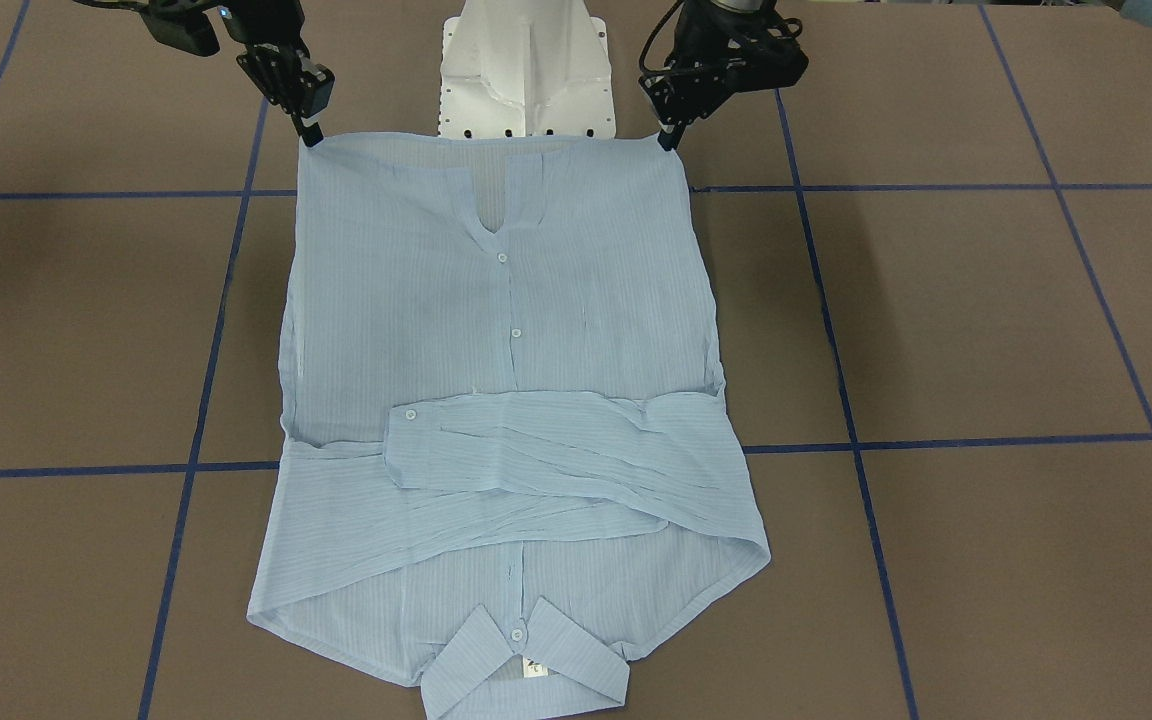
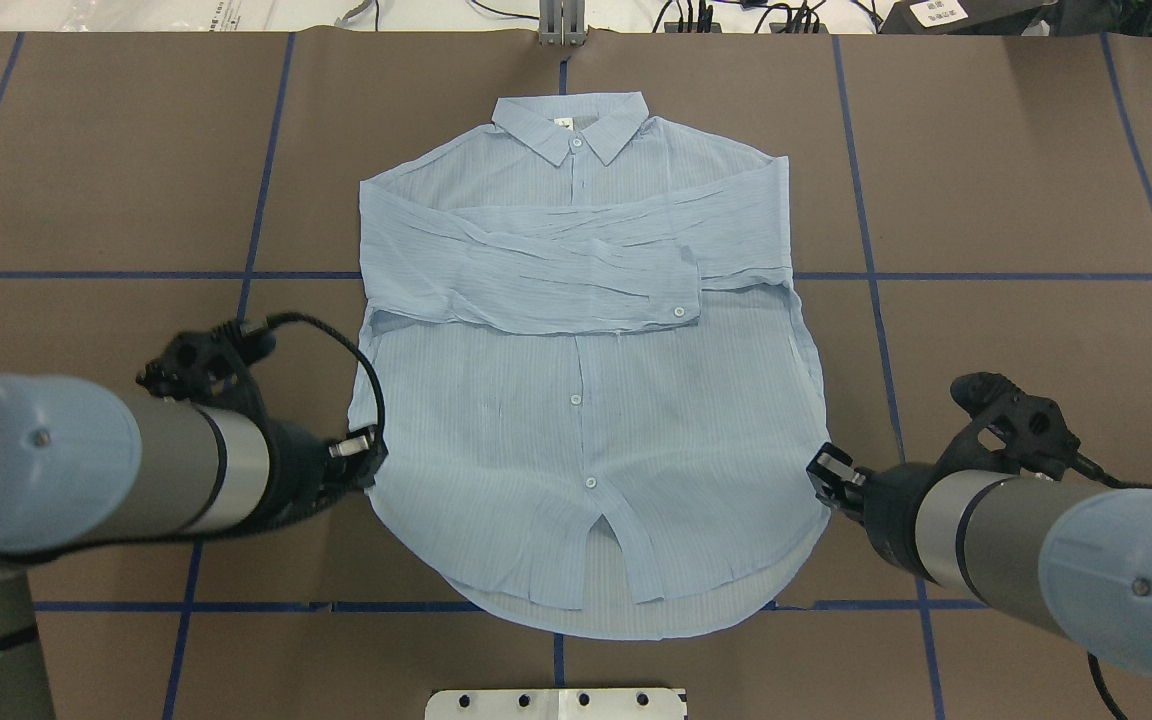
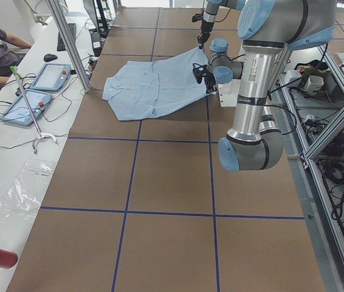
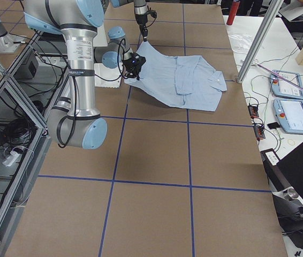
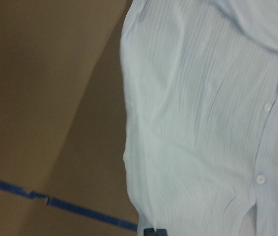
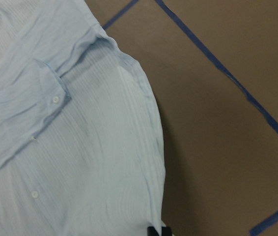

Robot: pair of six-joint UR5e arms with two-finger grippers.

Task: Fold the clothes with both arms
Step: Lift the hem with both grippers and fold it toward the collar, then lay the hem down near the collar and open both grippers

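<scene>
Overhead exterior view shows the brown table (image 2: 1016, 200), crossed by blue tape lines, with the pale-blue shirt (image 2: 586, 400) spread front-up near its middle, collar (image 2: 568, 125) at the far edge and hem toward the robot. Both sleeves (image 2: 556, 270) are folded across the chest, one over the other. The left arm (image 2: 166, 470) and right arm (image 2: 1016, 540) enter from the bottom corners, and their bulk covers most of each wrist, so the fingers are hard to make out from here. The white base (image 1: 526, 70) is cut off at the top of the front-facing view. There the left gripper (image 1: 669, 140) and the right gripper (image 1: 311, 135) each meet one end of the hem, fingers pressed together and pinching the fabric, with the edge drawn straight between them. The side views show that end of the shirt raised off the table while the collar end lies flat. Each wrist camera shows only dark fingertips at its bottom edge, against the cloth. Small white buttons (image 2: 575, 400) run down the front.
</scene>
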